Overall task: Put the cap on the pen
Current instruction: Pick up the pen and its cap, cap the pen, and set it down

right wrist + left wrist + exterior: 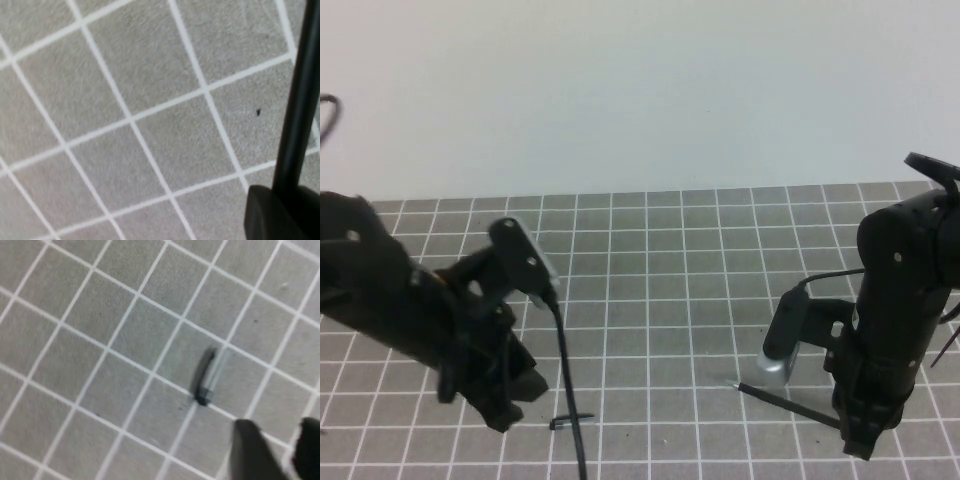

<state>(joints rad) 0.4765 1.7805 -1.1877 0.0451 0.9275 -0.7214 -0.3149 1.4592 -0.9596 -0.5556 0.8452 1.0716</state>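
Two light, stiff plastic pieces make up this job, and both are close to the near edge of the gridded surface. The pen cap lies flat there, left of the middle of that edge, with nothing touching it. The left gripper hovers just beside the cap, toward the near left corner. Its jaws are apart and empty, and the dark fingers stand short of the cap.

Toward the near right corner, the right gripper is clamped on the back end of the pen. The pen slants low, with its tip aimed at the middle of the surface. Whether the tip touches the surface cannot be told.

The cap looks small and smooth, so it is likely to skid or roll under a glancing touch. It would best be pinched across its middle, leaving the open mouth free. The pen is slim and held far from its tip, so it may pivot in the grip when the cap is pushed on.

A cable hangs from the left wrist close by the cap and could snag. Farther off, the middle and the far edge offer open room for the arms to meet.
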